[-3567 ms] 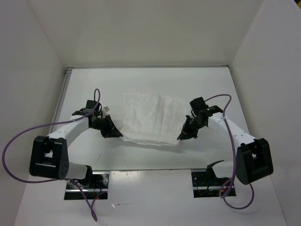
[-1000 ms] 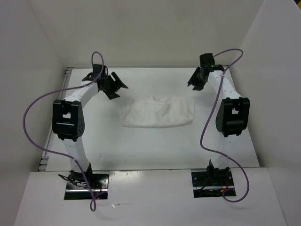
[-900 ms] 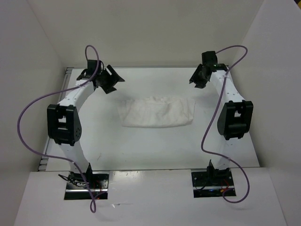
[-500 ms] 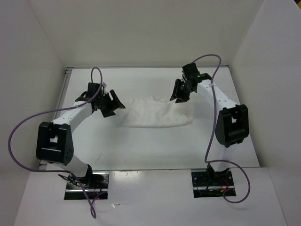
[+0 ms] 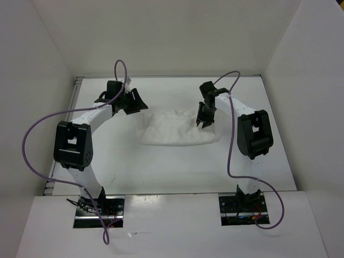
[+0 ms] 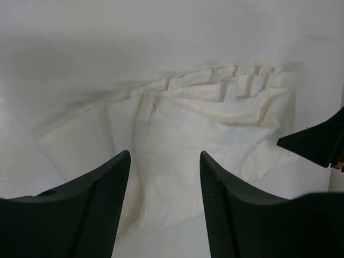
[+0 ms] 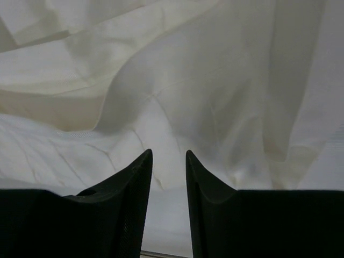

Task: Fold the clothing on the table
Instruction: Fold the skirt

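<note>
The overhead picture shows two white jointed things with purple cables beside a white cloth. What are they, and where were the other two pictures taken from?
Those are two robot arms, bolted at the near edge of the table. The overhead camera looks down from above and behind them. The other two pictures come from small cameras on the wrists, so the dark shapes at the bottom are each arm's own fingers. On the table lies one rumpled white piece of clothing. The left pincer is near its left end, jaws wide apart. The right pincer is over its right part, jaws slightly apart. Neither visibly holds the cloth.
</note>
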Available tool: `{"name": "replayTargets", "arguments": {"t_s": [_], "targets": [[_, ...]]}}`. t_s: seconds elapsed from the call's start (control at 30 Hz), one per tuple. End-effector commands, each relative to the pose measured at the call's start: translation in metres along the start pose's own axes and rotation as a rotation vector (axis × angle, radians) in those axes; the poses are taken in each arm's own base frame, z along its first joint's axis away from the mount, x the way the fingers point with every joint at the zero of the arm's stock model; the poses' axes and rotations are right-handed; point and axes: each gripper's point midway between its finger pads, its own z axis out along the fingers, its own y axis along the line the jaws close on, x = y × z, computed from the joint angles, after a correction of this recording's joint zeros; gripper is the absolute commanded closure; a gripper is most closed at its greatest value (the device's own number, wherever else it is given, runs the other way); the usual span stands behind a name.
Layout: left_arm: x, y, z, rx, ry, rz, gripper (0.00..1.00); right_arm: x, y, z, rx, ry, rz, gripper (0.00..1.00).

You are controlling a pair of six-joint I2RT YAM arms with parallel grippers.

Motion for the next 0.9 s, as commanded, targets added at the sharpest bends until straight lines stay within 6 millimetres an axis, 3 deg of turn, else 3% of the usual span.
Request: {"name": "replayTargets", "arguments": {"t_s": [0.0,0.1,0.3,0.4,0.87], "targets": [[-0.018,-0.012,0.017,0.071,-0.02,0.096,0.39,-0.003,-0.028,0.008,0.124,-0.01,0.057,0.64],[-0.014,-0.01,0.025,0.088,0.004,0.091,0.39,0.002,-0.036,0.019,0.146,0.021,0.076,0.64],[0.003,0.002,0.042,0.104,0.065,0.109,0.38,0.008,-0.034,0.031,0.121,0.046,0.088,0.64],[0.007,0.005,0.047,0.112,0.081,0.128,0.46,0.012,-0.034,0.037,0.123,0.065,0.098,0.64],[0.031,0.018,0.076,0.095,0.153,0.141,0.49,0.02,-0.035,0.044,0.121,0.099,0.101,0.64]]}}
